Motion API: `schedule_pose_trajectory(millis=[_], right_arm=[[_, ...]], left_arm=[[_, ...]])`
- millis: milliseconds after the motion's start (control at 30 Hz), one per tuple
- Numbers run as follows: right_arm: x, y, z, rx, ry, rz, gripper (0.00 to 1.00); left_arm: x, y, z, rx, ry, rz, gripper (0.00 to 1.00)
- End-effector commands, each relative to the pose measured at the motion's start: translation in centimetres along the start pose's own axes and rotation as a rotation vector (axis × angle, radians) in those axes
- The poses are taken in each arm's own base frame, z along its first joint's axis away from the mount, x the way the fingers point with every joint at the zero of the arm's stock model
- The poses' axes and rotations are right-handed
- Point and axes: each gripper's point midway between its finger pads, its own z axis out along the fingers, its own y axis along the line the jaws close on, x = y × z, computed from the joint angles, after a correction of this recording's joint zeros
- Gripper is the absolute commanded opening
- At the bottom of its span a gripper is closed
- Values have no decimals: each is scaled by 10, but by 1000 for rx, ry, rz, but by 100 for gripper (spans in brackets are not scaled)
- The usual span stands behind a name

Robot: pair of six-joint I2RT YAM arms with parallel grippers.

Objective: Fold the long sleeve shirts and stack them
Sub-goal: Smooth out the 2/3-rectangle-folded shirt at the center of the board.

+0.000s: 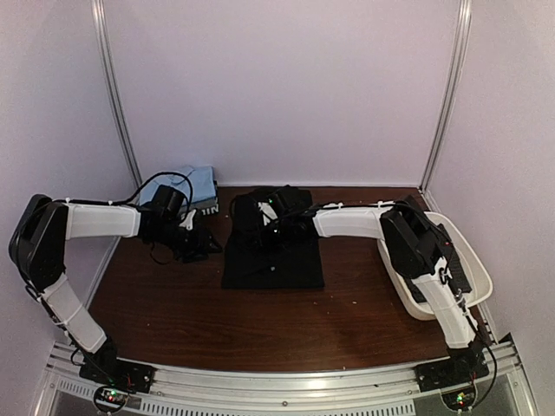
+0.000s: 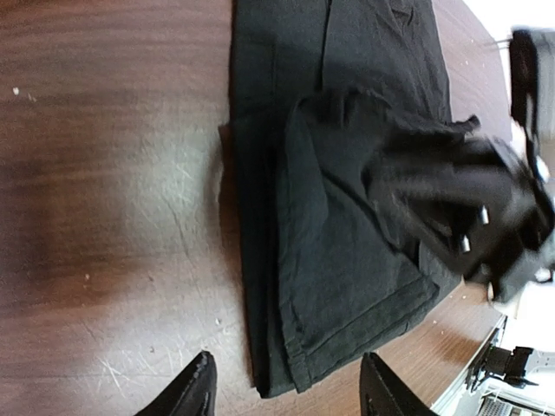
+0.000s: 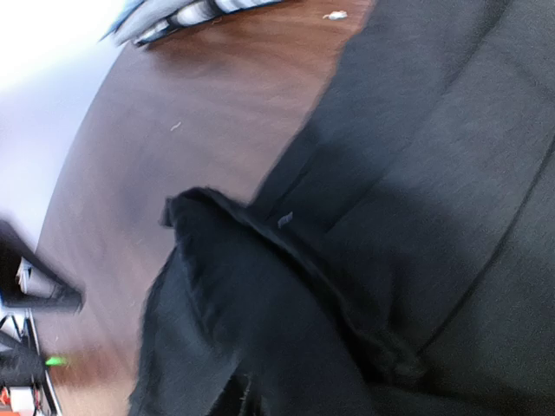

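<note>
We see the black shirt [image 1: 273,260] lying in the middle of the table [image 1: 173,321], folded into a flat block; its near edge is straight, and its far part is bunched up under the right arm. The right gripper [image 1: 274,222] reaches over that far part; from the left wrist it looks blurry, but a flap of cloth rises from the shirt up to it, and it is part open, not pinched tight on that flap; its own camera shows dark cloth close up, with its fingertips just in view at the bottom edge. The left gripper [image 2: 290,386] hangs low just beside the shirt's left edge; its fingers [image 2: 198,394] are spread apart and hold nothing.

We think the step in hand is a fold; the lifted flap, maybe a sleeve, needs to go onto the flat block. The next move calls for closing on the flap, carrying it across low and slow, laying it flat, then letting go; the left gripper could press the edge so the block does not slide. We cannot tell if a second shirt lies under this one; a blue and striped cloth [image 1: 198,184] sits at the back left and a white tub [image 1: 473,277] at the right, both apart from the shirt.
</note>
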Motion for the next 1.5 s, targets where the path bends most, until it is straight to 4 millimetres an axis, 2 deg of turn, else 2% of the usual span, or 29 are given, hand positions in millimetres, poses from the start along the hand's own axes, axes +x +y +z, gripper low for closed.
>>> schedule_pose_trajectory(millis=[0,167,333,467,633,733,833,933,1100,1200,1300,1467], right_arm=[[-26,-33,7,38,-33,71,25],[-35,-33,13,-3,-52,115,33],[-41,-25,7,-22,-61,119,35],[-51,-15,-8,-29,-80,104,37],[-68,3,-40,-41,-133,78,38],[-76,14,-59,-49,-164,61,38],[-80,21,-78,-46,-189,48,39],[-82,26,-96,-36,-208,34,39],[-76,26,-115,-13,-224,26,40],[-71,25,-123,-7,-227,27,40],[-66,22,-129,8,-231,28,39],[-60,15,-146,61,-263,31,40]], left_arm=[[9,-13,0,39,6,27,57],[16,-21,9,54,27,38,57],[23,-32,22,73,53,45,57],[27,-30,31,60,70,31,57],[29,-31,38,75,72,14,57],[28,-37,40,92,71,7,50],[26,-44,41,111,64,10,37],[21,-47,42,115,59,8,21],[13,-54,40,128,40,16,5],[7,-60,40,141,31,24,0],[-5,-69,40,159,13,35,0],[-43,-85,48,162,-45,52,0]])
